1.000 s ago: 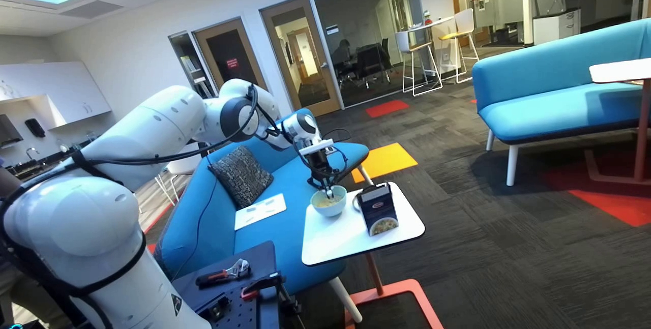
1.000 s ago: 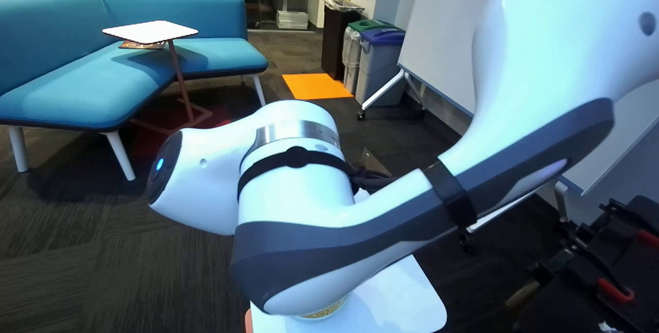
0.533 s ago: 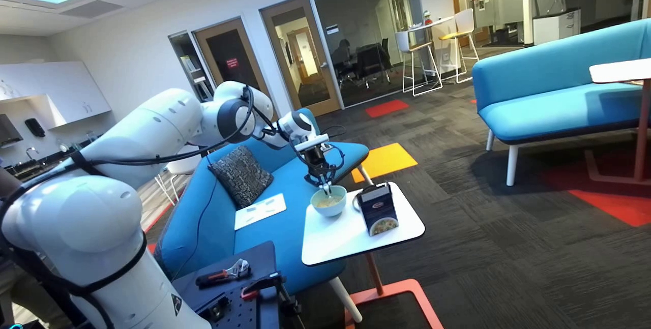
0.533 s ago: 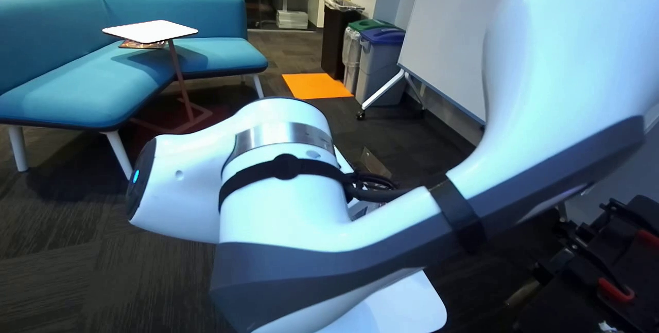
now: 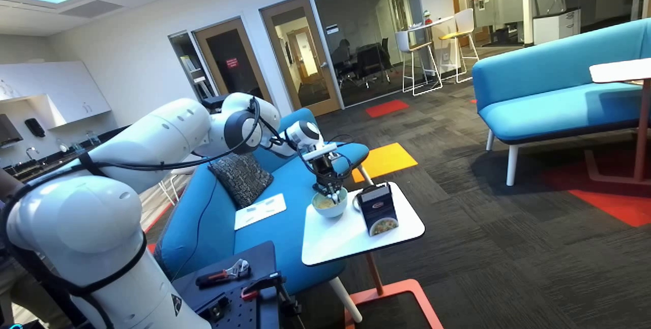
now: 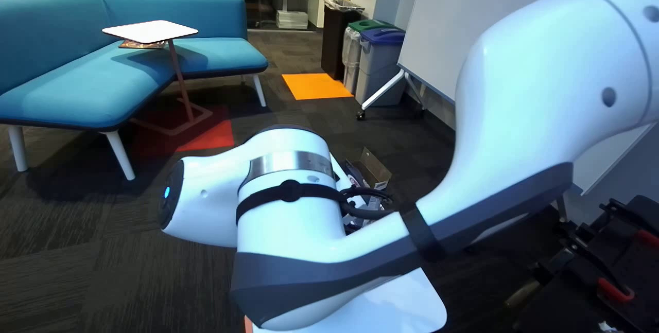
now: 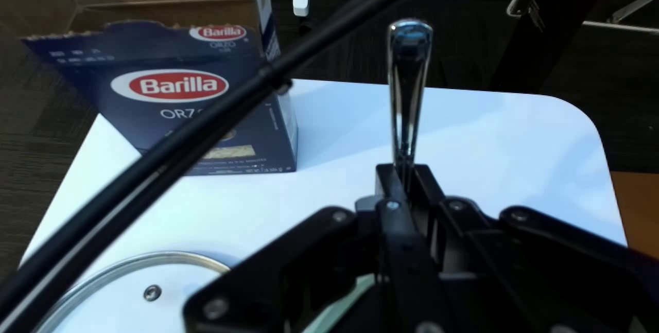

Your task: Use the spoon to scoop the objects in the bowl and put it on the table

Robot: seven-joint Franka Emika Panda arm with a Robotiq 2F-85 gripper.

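One step's done imo, spoon (image 7: 408, 73) pinched in the gripper (image 7: 404, 169) at the bowl (image 5: 330, 212), scooping's hard to make out, and emptying onto the table (image 5: 341, 240) is left.

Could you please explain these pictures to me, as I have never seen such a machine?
The white machine is a robot arm ending in a black gripper. The close-up comes from a camera carried just behind the gripper; the two wider ones come from cameras outside the robot. On the small white table are a pale bowl with yellowish contents, an opened Barilla orzo box and what looks like a glass lid. The gripper is closed on the handle of a metal spoon, at the bowl; its scooping end I cannot make out.
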